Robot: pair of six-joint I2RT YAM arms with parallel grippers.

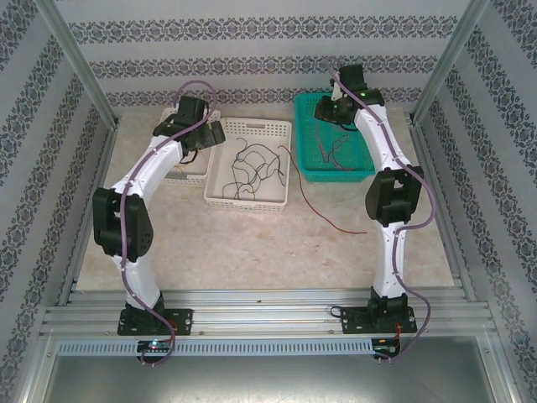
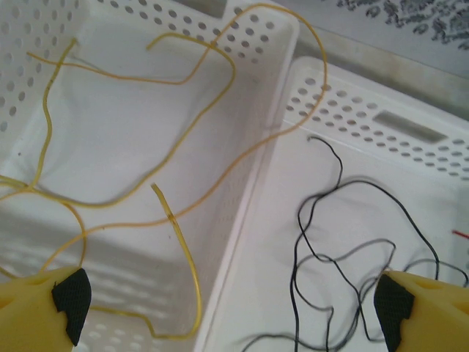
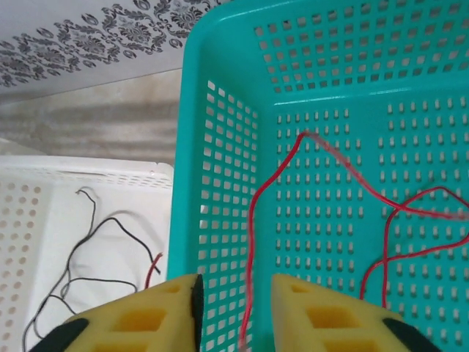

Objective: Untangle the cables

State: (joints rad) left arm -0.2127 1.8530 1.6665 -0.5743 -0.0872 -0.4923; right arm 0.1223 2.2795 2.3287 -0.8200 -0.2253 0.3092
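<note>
Now right end effector (image 3: 236,301) part-open, red cable (image 3: 250,235) loose in gap; left end effector (image 2: 229,304) wide-open, empty.

- Yellow cables (image 2: 170,216) lay loosely looped in the leftmost white basket (image 2: 249,29), at 9 o'clock.
- Black cables (image 2: 294,264) sat tangled in the middle white basket (image 2: 381,132).
- Red cable (image 3: 251,220) curled in the teal basket (image 3: 220,183), at 3 o'clock.

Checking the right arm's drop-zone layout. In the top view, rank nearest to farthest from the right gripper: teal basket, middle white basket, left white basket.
From the right gripper:
1. Teal basket: right below it, on the right side of the table.
2. Middle white basket: next over to the left, at table centre.
3. Left white basket: farthest, on the left side.
</note>
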